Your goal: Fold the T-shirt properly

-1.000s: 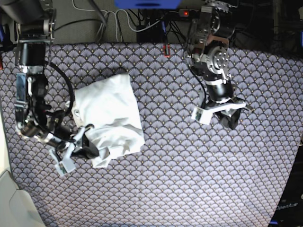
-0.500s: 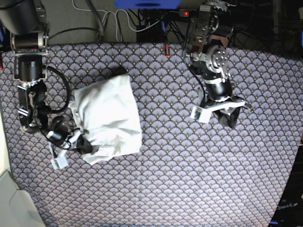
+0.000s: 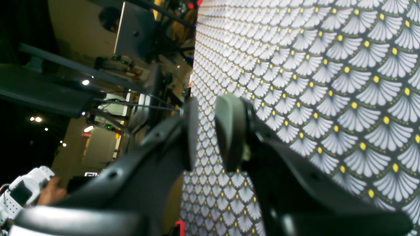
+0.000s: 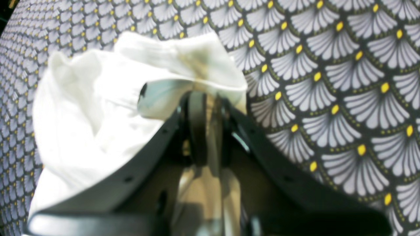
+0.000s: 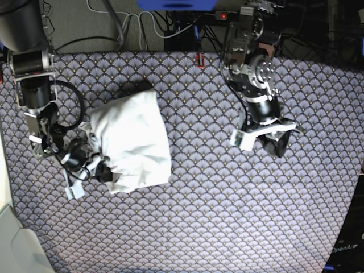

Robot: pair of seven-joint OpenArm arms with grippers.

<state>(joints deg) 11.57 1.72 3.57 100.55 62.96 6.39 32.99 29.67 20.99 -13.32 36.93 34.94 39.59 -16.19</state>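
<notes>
The white T-shirt (image 5: 133, 139) lies as a wrinkled, folded bundle on the left half of the patterned tablecloth (image 5: 227, 216). My right gripper (image 5: 101, 170) is at its lower left corner. In the right wrist view the right gripper (image 4: 205, 98) is shut on a fold of the T-shirt's (image 4: 88, 118) edge, with cloth draped over the fingertips. My left gripper (image 5: 277, 142) is raised well above bare tablecloth, far to the right of the shirt. In the left wrist view the left gripper (image 3: 206, 127) has its jaws close together with a narrow gap and nothing between them.
Cables and a power strip (image 5: 170, 25) run along the table's back edge, with a small red item (image 5: 199, 60) beside them. A pale surface (image 5: 14, 239) borders the table's left front corner. The tablecloth (image 3: 328, 82) fills the right part of the left wrist view.
My right gripper has moved down, holding the shirt's lower left corner. The shirt's bottom flap is tucked in tighter. The left arm has not moved.
</notes>
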